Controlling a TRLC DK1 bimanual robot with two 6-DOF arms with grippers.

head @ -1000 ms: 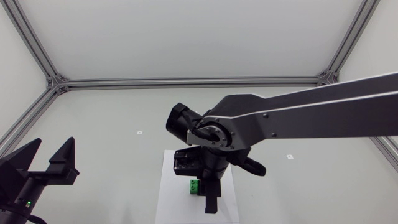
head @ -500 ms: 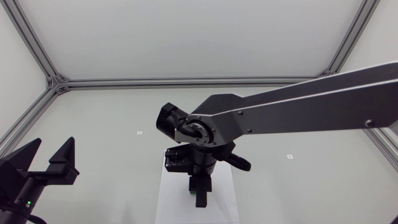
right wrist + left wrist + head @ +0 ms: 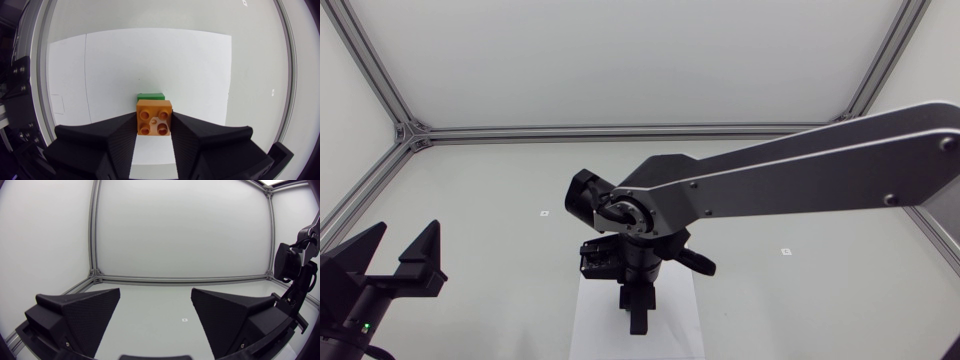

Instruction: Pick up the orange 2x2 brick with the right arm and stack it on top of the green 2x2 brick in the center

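- Orange 2x2 plastic brick [image 3: 154, 117], one only, sat clamped between the two black fingers of the right gripper [image 3: 154, 127].
- One green 2x2 brick [image 3: 150, 96] lay just ahead of it on the single white paper sheet [image 3: 150, 55], away from the sheet's edges.
- Left gripper [image 3: 155, 305] stood wide open and empty near the bench's left edge.

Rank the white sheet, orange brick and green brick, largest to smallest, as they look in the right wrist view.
Largest: white sheet.
Next: orange brick, close to the camera.
Smallest: green brick; only a strip shows beyond the orange brick, so this ranking is unsure.
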